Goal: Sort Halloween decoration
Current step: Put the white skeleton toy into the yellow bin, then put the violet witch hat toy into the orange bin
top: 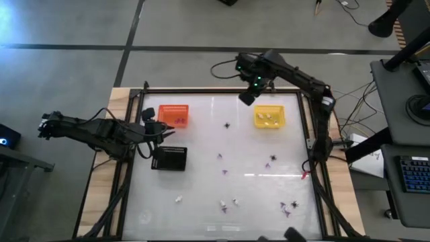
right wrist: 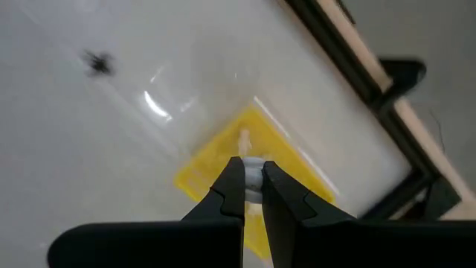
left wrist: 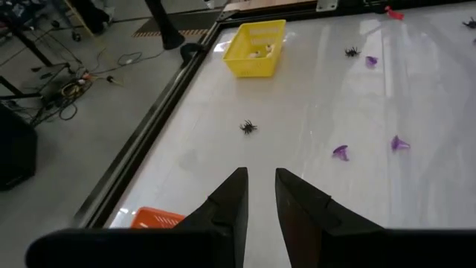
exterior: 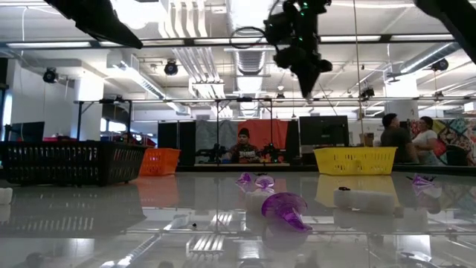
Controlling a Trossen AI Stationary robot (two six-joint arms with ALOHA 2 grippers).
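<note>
Holding a small whitish trinket [right wrist: 253,170] pinched between its fingertips, the right tool [right wrist: 251,181] hangs above the small yellow plastic basket [top: 269,117] that stands toward the table's far right corner, with a few pale pieces already lying inside. In the overhead view the tool sits nearer the basket's far left corner than its middle, so the main risk, as I judge it, is a release off-centre: a light piece let go from that height could strike the rim, bounce and land on the glossy white table [top: 201,154], or skid off toward the black frame along the far edge. A piece so small could also cling to one finger when the tool parts and drop late.

The rest of the Halloween decoration is scattered: a black spider-like trinket [top: 227,125] near the middle toward the far edge, purple pieces [top: 220,157] around the centre, and a mix of pale and purple ones [top: 232,202] along the near edge and toward the near right corner.

The left tool [left wrist: 258,195], fingers slightly apart and empty, waits at the left edge between the small orange basket [top: 173,115] and the black ribbed rectangular tray [top: 168,158]; any swing there could nudge either one.
</note>
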